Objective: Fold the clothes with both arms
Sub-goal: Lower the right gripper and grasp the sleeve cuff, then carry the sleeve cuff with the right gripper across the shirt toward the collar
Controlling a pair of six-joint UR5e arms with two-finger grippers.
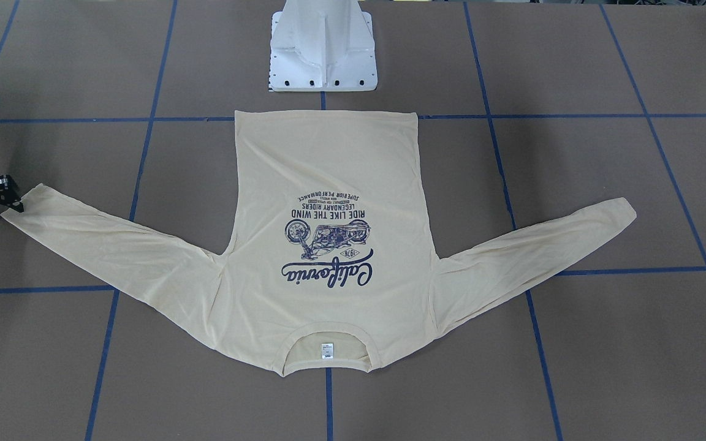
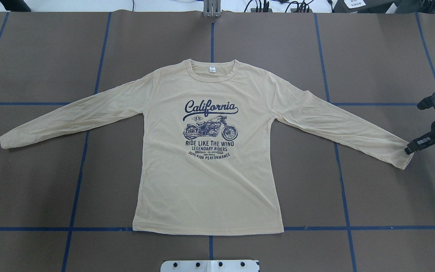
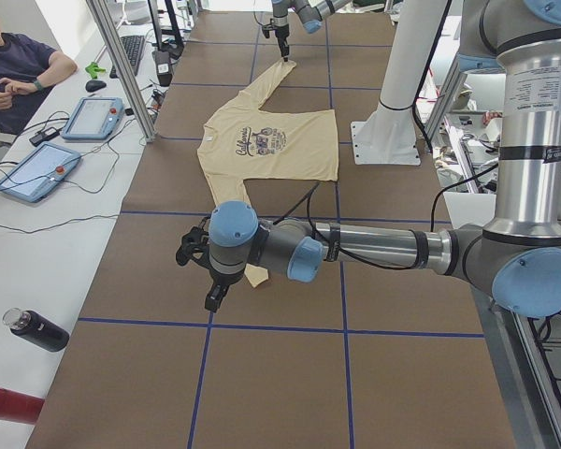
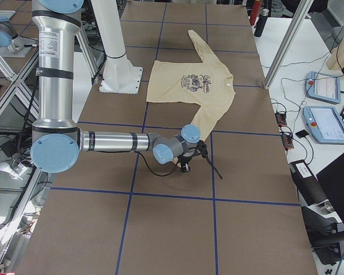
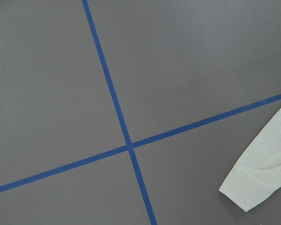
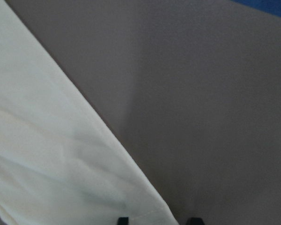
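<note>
Starting at the left: left gripper point(image 3: 213, 297) hanging above bare table point(image 2: 32, 181), out past the end of the left sleeve point(image 2: 70, 117) and touching nothing, with the cuff point(image 5: 257, 185) just inward of it, low at the edge of the wrist view near crossed blue tape lines point(image 5: 129, 146). Cannot tell whether the fingers there are apart or together, being shown only from the side. Probably held clear, ready to come in on that cuff as a mirror of the other arm. Inward from there, between the two grippers, T-shirt point(image 2: 210, 189) spread flat and front up, print point(image 2: 210, 128) showing, neck label point(image 2: 212, 69) on the far side, hem toward the white base point(image 2: 210, 265). Both sleeves out wide, most likely to give each arm its own cuff and a smooth body to fold over. Further right, right sleeve point(image 2: 338, 124) running straight out to the right gripper point(image 1: 10, 195), down low at the table and right at that sleeve's end. Fingertips point(image 6: 123, 220) apart, clamped on nothing, one over the corner of the cloth and the other beyond its edge over bare table, so seemingly set astride the edge to pinch it. Looks like the very start: nothing folded yet, and a closing of those fingers needed before any lift.
</note>
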